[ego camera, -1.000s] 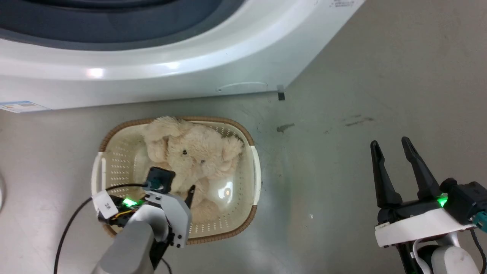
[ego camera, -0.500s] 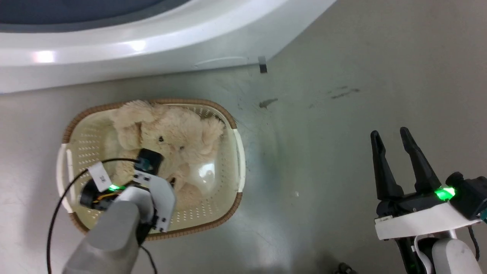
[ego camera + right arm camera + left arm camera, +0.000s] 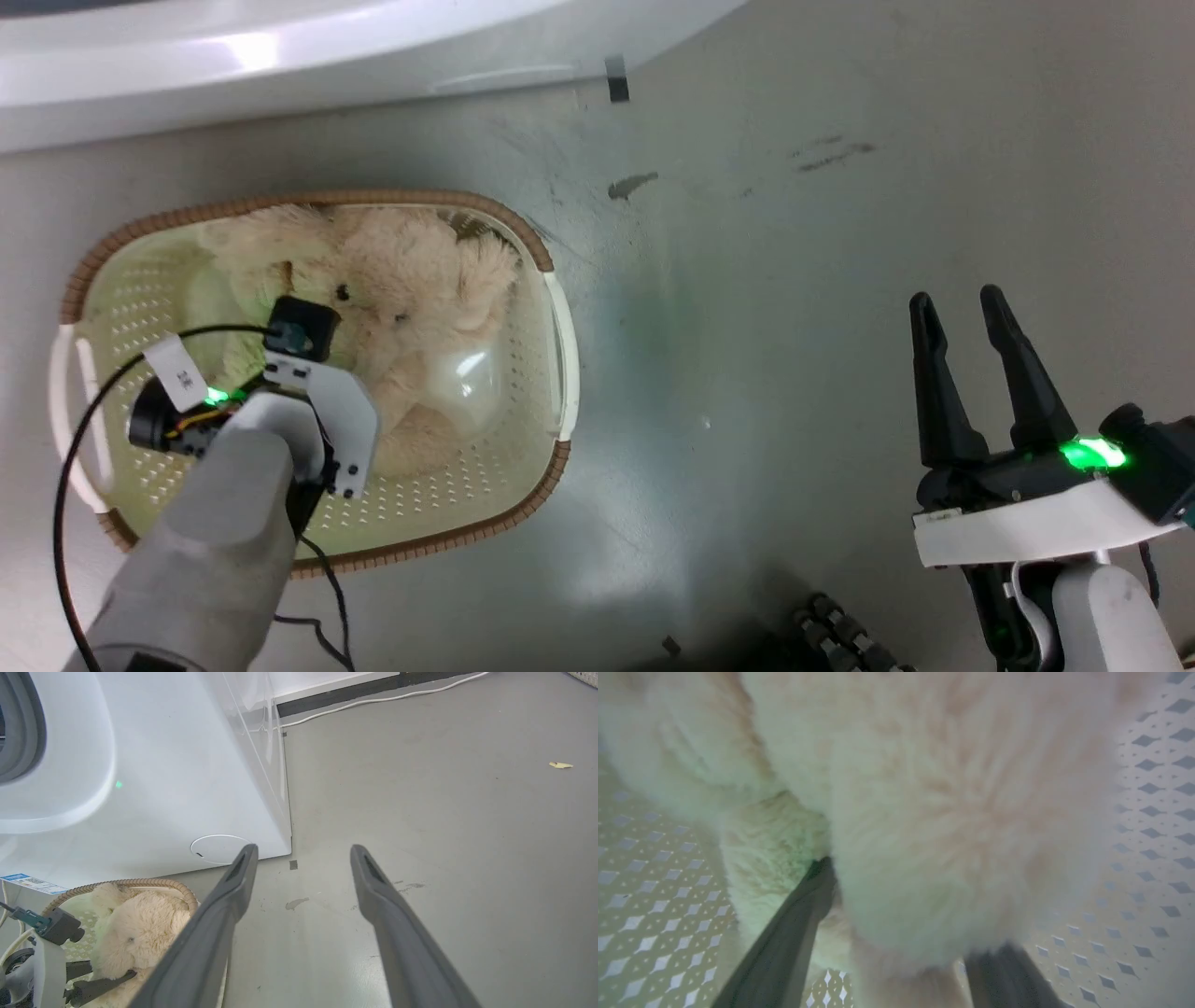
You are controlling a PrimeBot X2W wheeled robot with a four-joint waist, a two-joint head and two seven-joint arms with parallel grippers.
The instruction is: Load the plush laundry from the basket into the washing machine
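While the plush laundry (image 3: pixel 411 271) lies inside the basket (image 3: pixel 280 200), heaped toward the basket's far end, the left gripper (image 3: pixel 915 905) is lowered into the basket over it. In the left wrist view the cream fur is seen bulging between the two dark fingers (image 3: pixel 794 933), which are held wide apart. One fingertip is pressed into the fold between a limb and the body, and the other tip is hidden under the fur. The toy is straddled, not clamped. The basket's perforated floor is seen on either side of the plush.

The right gripper (image 3: pixel 957 303) is held over the grey floor (image 3: pixel 794 280), well apart from the basket on its right side, with its jaws spread and nothing between them.

The washing machine (image 3: pixel 163 788) is seen just beyond the basket's far rim. A blue-and-white sticker (image 3: pixel 32 883) is fixed low on its front, near the basket, but its print is too small to be read. A white tag (image 3: pixel 177 366) is hung on the left wrist's cable above the basket, and its marks cannot be made out.
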